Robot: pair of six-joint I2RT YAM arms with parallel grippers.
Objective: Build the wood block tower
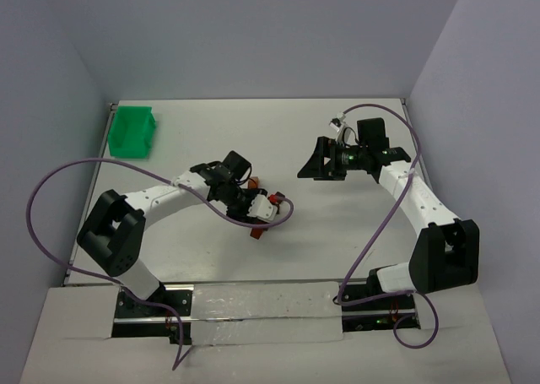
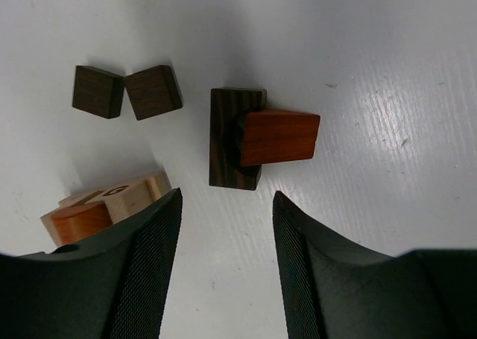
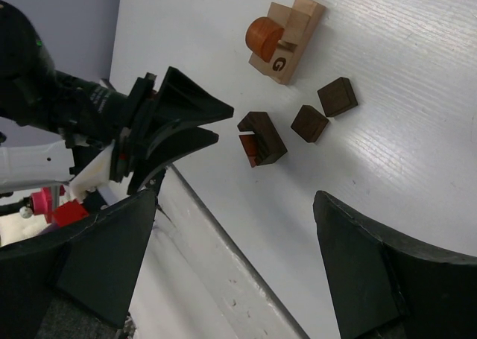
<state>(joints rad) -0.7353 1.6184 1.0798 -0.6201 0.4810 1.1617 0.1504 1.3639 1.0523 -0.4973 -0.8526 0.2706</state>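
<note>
In the left wrist view a long dark brown block lies on the white table with a reddish-brown wedge against its side. Two small dark brown cubes lie further off to the left. A light tan block marked G with a reddish round piece sits beside my left finger. My left gripper is open and empty, just short of the long dark block. My right gripper is open and empty, well away from the same blocks. In the top view the left arm hides most of the blocks.
A bright green bin stands at the far left corner of the table. Grey walls close in the table on three sides. Purple cables loop beside both arms. The right gripper hovers right of the left gripper.
</note>
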